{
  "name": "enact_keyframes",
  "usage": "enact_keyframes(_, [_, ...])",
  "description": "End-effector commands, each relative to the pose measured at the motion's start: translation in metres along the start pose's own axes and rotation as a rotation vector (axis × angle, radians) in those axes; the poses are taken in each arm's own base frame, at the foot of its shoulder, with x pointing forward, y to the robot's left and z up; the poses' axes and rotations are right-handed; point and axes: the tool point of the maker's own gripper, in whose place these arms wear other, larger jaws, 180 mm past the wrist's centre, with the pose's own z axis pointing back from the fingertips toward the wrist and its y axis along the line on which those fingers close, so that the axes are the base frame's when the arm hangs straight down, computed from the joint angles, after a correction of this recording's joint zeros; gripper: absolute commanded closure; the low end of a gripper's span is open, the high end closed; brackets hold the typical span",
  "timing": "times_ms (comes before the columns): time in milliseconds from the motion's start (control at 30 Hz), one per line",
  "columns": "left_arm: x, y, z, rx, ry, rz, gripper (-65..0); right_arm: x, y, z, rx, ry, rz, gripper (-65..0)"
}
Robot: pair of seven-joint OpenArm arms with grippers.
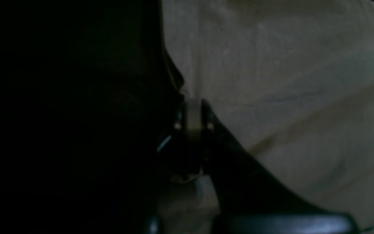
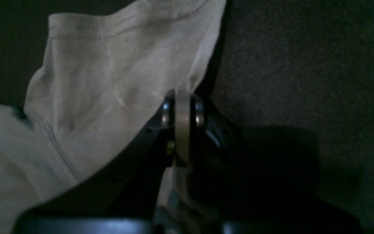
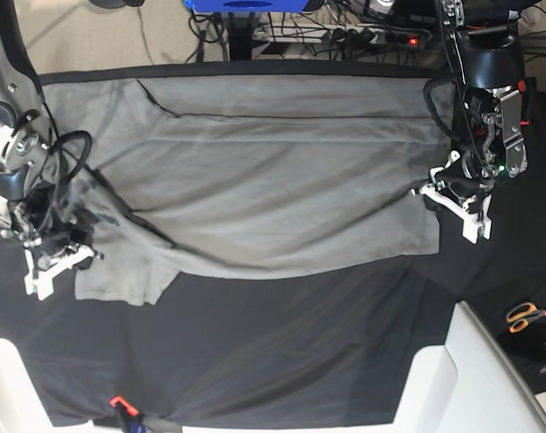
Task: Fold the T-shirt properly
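T-shirt (image 3: 273, 180) pinched by both claws.

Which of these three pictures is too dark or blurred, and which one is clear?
Left wrist view: very dark, left half almost black, T-shirt soft and dim. Right wrist view: dim, T-shirt seams readable, right gripper casts a shadow on the black cloth. Base view: evenly lit and sharp.
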Motion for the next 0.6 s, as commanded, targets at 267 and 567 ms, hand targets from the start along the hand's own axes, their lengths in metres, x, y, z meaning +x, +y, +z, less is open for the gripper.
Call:
enact_keyframes(267, [0.068, 0.01, 0.041, 0.046, -0.105, -0.027, -50.4, 0.028, -0.001, 0.002, 0.0, -0.061, 0.009, 0.0])
enact_keyframes(567, [0.112, 0.012, 0.013, 0.063, -0.093, 0.015, -54.3, 0.027, -0.001, 0.002, 0.0, -0.06, 0.008, 0.0])
